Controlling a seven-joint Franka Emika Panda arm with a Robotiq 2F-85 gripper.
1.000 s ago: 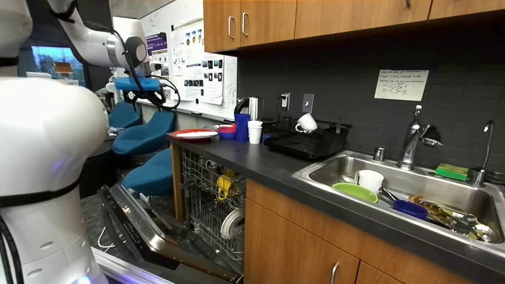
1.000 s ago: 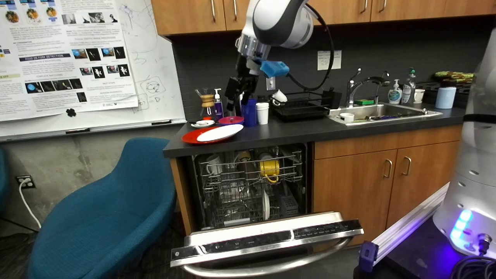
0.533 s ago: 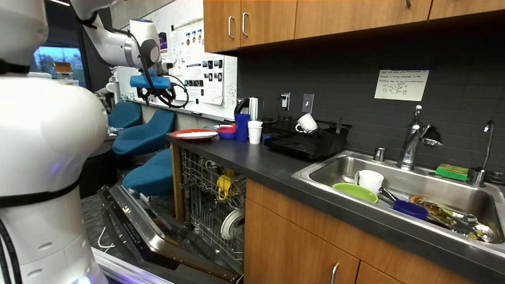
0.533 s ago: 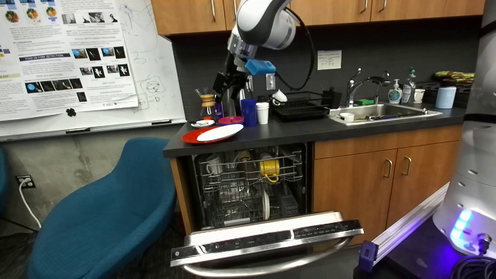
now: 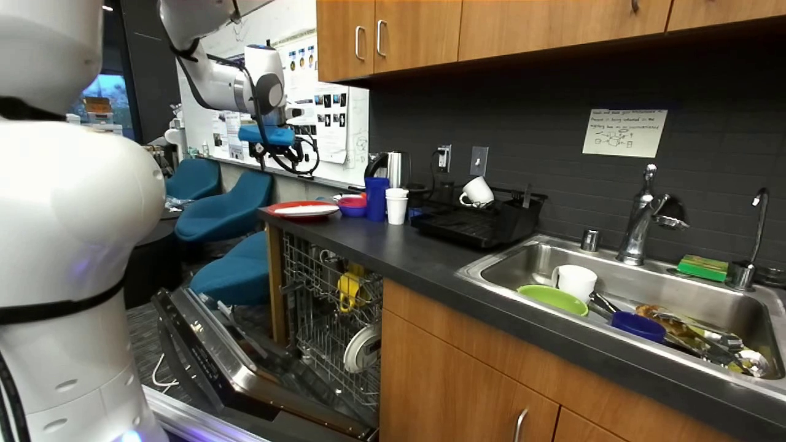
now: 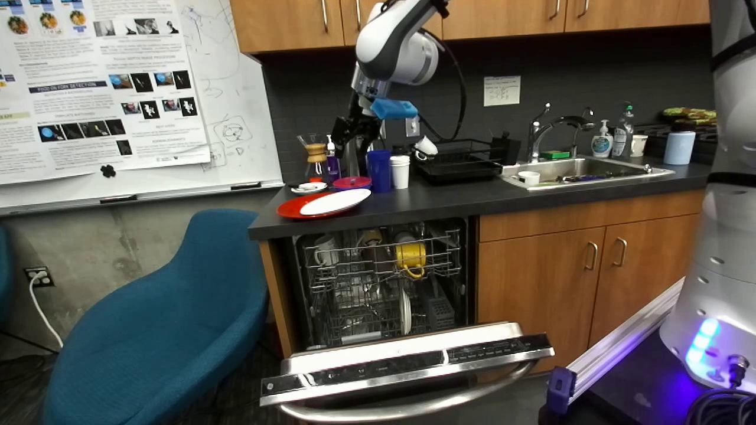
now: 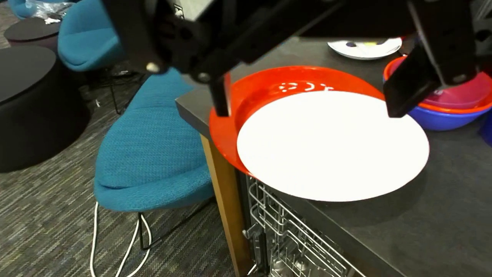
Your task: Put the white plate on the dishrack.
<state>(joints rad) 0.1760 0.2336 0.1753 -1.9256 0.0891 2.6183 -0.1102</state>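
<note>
White plate point(image 7: 333, 146): tilted, lying partly over the red plate point(image 7: 265, 90), close to the corner where the front edge of the countertop point(image 7: 453, 200) meets its end away from the sink point(image 5: 669, 291).
Long axis: none, the plate being round — though in the wrist view its oval stretches the same way as the spread of my gripper point(image 7: 310, 113).
Raised rim: seemingly on the side toward the sink, with a shadow on the countertop below; I take that as my way under.
Fingers: released, well apart, nothing held.
Plate from gripper: below and apart in both exterior views; in the wrist view, mostly past the fingertips toward the front edge.
Wrist: I judge it must drop and turn, one finger under the raised rim, one over — as they stand, they span the face.
Front edge: a nudge could send the plate over it onto the dishwasher door point(image 6: 407, 348).
Dishrack point(image 5: 460, 226): by the back edge, between the plate's corner and the sink.
</note>
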